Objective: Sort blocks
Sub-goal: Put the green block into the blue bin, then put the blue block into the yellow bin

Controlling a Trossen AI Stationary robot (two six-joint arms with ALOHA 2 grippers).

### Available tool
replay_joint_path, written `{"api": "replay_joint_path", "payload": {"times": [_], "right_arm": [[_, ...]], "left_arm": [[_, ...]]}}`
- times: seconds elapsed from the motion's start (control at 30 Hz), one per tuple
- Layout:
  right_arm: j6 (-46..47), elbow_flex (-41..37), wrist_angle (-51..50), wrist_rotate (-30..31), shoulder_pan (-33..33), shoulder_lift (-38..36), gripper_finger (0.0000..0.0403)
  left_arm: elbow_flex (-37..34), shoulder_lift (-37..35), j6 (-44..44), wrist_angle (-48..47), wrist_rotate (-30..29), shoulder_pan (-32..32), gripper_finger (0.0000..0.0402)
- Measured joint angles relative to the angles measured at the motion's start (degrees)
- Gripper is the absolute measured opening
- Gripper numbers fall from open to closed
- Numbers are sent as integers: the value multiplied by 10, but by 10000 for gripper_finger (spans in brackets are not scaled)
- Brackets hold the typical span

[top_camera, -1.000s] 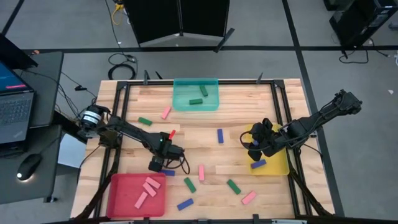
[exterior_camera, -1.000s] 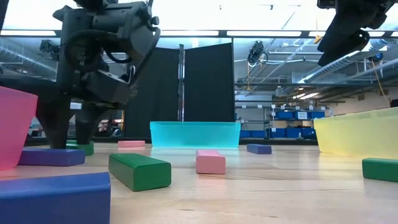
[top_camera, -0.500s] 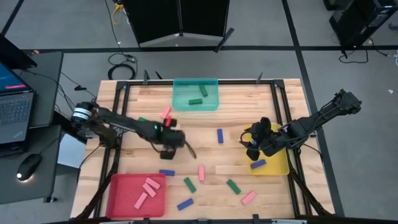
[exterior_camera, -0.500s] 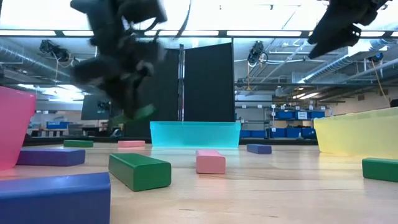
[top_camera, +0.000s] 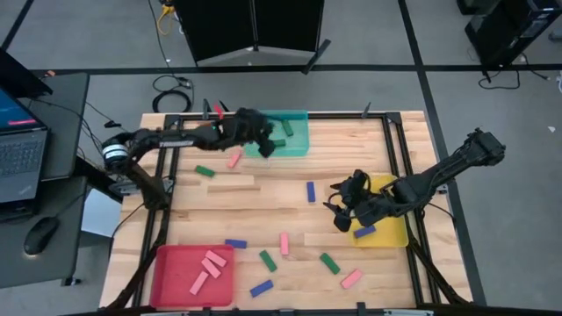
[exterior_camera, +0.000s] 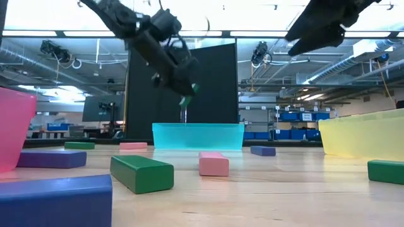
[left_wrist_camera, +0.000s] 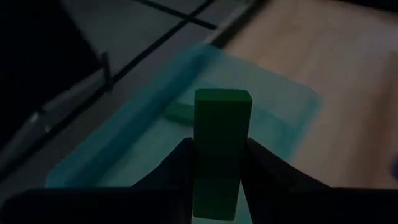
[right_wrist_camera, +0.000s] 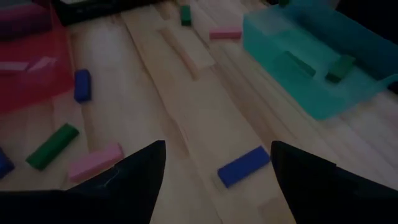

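My left gripper [top_camera: 263, 142] hovers over the left end of the teal tray [top_camera: 299, 147], shut on a green block [left_wrist_camera: 221, 146]. The low view shows it high above the tray, with the block's tip [exterior_camera: 187, 99] poking out below. My right gripper [top_camera: 338, 215] is open in the air, left of the yellow tray [top_camera: 395, 235], with a blue block [right_wrist_camera: 244, 166] on the table ahead of it. Loose blocks lie flat on the table: green [top_camera: 205, 171], pink [top_camera: 234, 159], blue [top_camera: 311, 191] and several more near the front edge. My left gripper pinches the green block between its two fingers [left_wrist_camera: 180, 168], which press on its two long sides near one end [left_wrist_camera: 217, 193]. The block runs along the fingers, and its free end [left_wrist_camera: 222, 99] sticks out past them. It is lifted clear above the teal tray, slanting downward.
The teal tray holds green blocks [top_camera: 288, 128], the red tray [top_camera: 176, 281] holds pink ones [top_camera: 209, 263], and the yellow tray holds a blue one [top_camera: 364, 232]. A pale strip of the wooden tabletop shows left of centre. A black frame borders the table.
My left gripper has risen from the table near the red tray and swung toward the far edge, carrying the green block up to a spot over the teal tray. My right gripper has drifted a little toward the table's left.
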Motion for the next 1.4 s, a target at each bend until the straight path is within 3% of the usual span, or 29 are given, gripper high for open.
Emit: {"api": "replay_joint_path", "payload": {"times": [0.13, 0.4, 0.53, 0.8, 1.07, 1.4], "right_arm": [[5, 0, 31, 4, -9, 47, 301], [86, 0, 62, 4, -58, 131, 300], [144, 0, 66, -26, -98, 163, 294], [205, 16, 68, -93, -148, 238, 289], [219, 96, -8, -113, -184, 333, 289], [257, 118, -16, -147, -211, 407, 283]], "left_arm": [[0, 25, -72, 27, 19, 50, 113], [0, 25, -96, 35, 117, 70, 303], [0, -4, -121, 48, 156, 66, 346], [1, -171, -107, -56, 136, 61, 326], [-1, -340, -124, -257, 37, 43, 293], [-2, -424, -178, -413, -25, -3, 285]]}}
